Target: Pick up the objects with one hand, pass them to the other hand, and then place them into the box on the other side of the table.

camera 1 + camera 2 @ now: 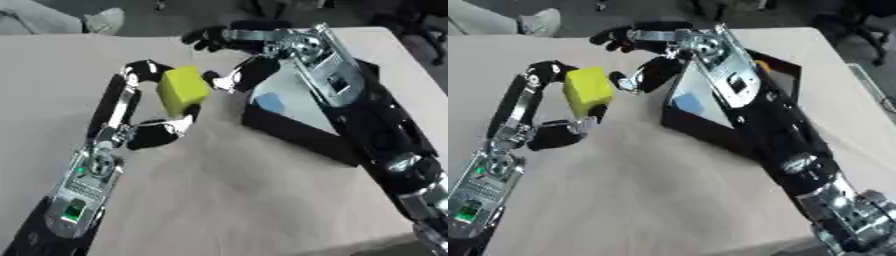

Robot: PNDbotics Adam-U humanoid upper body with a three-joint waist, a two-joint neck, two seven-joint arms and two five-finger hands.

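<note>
A yellow-green block hangs above the table, pinched between the fingers and thumb of my left hand, which reaches up from the lower left. My right hand comes in from the right over the black box; its fingers are spread and relaxed, with one fingertip close to the block's right side, and whether it touches I cannot tell. Inside the box a blue thing lies on the pale floor, and an orange bit shows near the far wall.
The black box sits right of centre, mostly covered by my right forearm. Bare tan tabletop spreads across the near and left parts. The table's far edge runs along the top, with dark floor and a grey shape beyond.
</note>
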